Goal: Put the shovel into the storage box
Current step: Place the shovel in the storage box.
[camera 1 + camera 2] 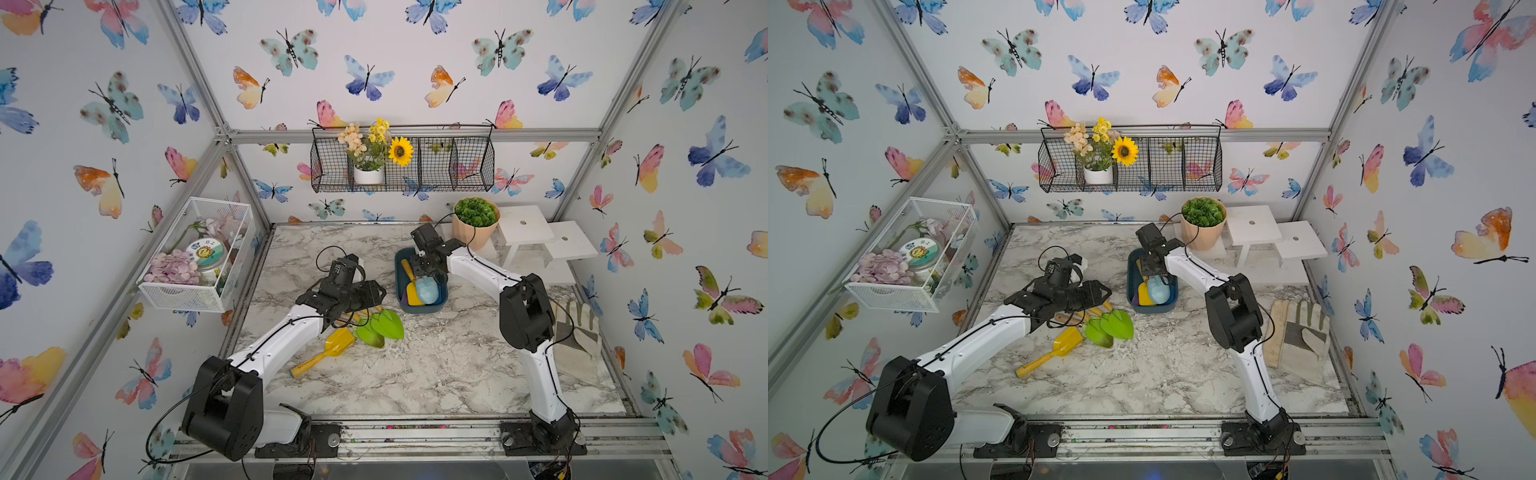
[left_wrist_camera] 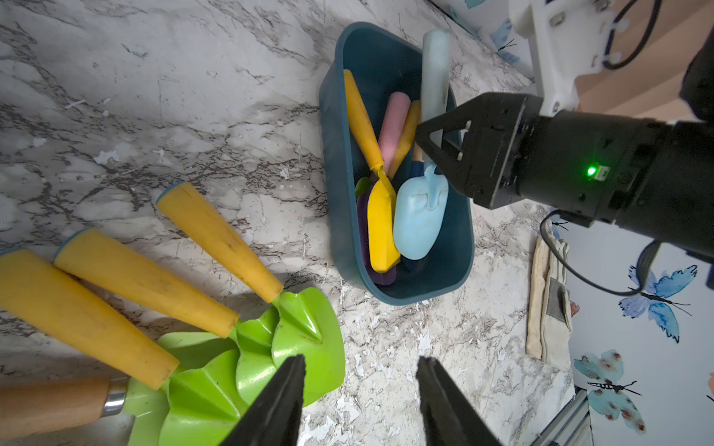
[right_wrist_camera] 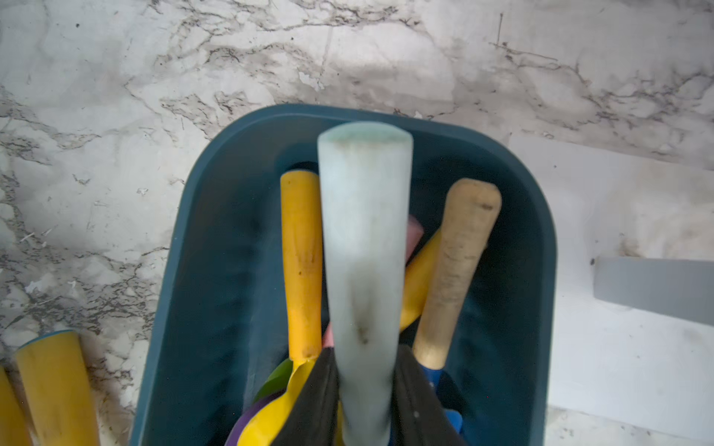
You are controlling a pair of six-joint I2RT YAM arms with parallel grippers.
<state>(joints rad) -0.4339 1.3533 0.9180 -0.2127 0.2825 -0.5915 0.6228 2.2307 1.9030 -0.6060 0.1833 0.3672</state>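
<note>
Marble tabletop (image 1: pixel 415 374), butterfly walls all round. R gripper (image 3: pixel 363 390) is pinching the handle of the pale blue shovel (image 2: pixel 419 220), jaws pressed on both sides of it. The blade already lies inside the storage box (image 2: pixel 336 193) at the end nearer the robot, on top of a yellow scoop (image 2: pixel 380 224) and other tools. The handle tilts up, w/ its tip about over the far rim. L gripper (image 2: pixel 361 361) hangs spread and empty above the green shovels (image 2: pixel 309 328) on the table, well clear of the box. Step in hand looks like the release: prob. best to dip the handle till it rests on the pile, check the tip sits inside the far rim, then part the jaws fully and lift straight up so nothing drags back out. Shovel itself is matte pale-blue plastic w/ a thick round handle, a rounded scoop blade and dark grime smudges. It likely slides easily on the other plastic.
</note>
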